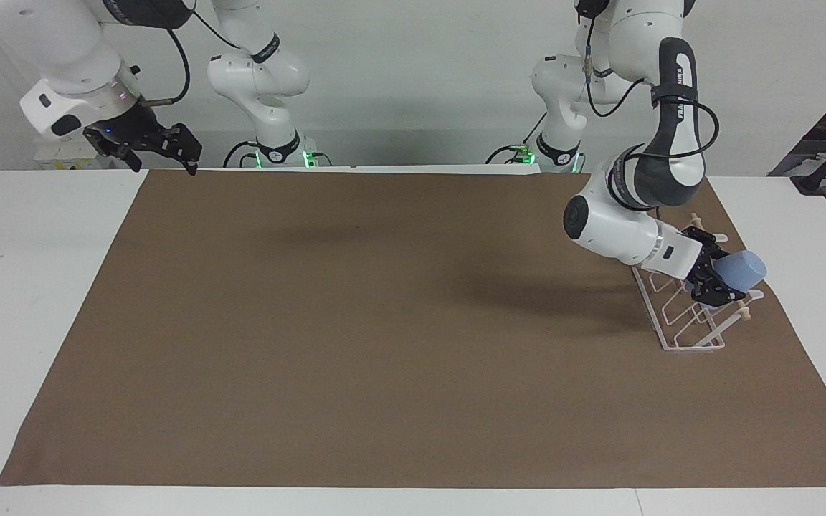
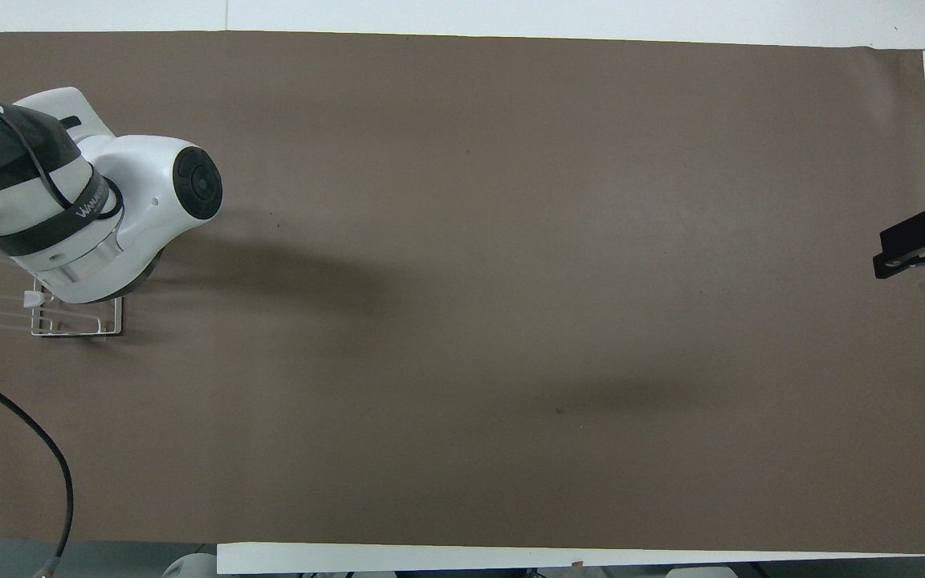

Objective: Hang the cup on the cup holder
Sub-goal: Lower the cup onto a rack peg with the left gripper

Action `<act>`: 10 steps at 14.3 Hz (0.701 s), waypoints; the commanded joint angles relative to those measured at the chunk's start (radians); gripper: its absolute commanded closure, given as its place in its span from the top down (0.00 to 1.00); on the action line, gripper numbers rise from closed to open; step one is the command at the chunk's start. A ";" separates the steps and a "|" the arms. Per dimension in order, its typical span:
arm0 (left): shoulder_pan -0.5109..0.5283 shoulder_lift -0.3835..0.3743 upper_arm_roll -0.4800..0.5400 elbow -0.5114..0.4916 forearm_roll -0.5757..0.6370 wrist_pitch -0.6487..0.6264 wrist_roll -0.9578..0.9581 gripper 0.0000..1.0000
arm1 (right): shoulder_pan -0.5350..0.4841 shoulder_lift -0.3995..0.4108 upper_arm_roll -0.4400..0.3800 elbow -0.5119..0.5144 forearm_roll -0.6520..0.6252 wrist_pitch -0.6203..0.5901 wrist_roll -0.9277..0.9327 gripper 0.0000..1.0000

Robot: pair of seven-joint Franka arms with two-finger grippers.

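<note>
Right gripper [image 1: 169,147]: hung high over the mat's [image 1: 384,322] corner at the right arm's end, waiting; its jaws stood wide apart.
Left gripper [image 1: 720,281]: over the cup holder [image 1: 685,315], jaws clamped on the cup.
Cup [image 1: 741,271]: on its side between those jaws, just above the dowel [image 1: 743,309] (hidden from overhead).

I count one cup [image 1: 741,271], clamped in my left gripper [image 1: 723,285], and one cup holder [image 1: 678,324] directly under that gripper. There are two grippers, the right gripper [image 1: 163,147] idle, and one brown mat [image 1: 384,322] beneath everything.
</note>
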 commanded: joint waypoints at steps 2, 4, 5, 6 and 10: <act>0.006 0.030 -0.011 0.034 0.011 0.004 0.002 0.35 | -0.001 -0.008 -0.008 -0.003 -0.002 -0.011 -0.025 0.99; 0.007 0.030 -0.013 0.032 0.005 0.017 0.004 0.35 | -0.008 -0.011 -0.008 -0.006 -0.001 -0.014 -0.028 0.99; 0.007 0.030 -0.013 0.030 -0.010 0.019 0.004 0.35 | -0.018 -0.013 -0.008 -0.011 -0.001 -0.013 -0.028 0.99; 0.007 0.030 -0.013 0.029 -0.030 0.019 0.004 0.35 | -0.023 -0.014 -0.007 -0.017 0.001 -0.013 -0.026 0.99; 0.023 0.037 -0.013 0.020 -0.038 0.022 0.004 0.35 | -0.023 -0.027 -0.007 -0.043 0.001 0.016 -0.026 0.99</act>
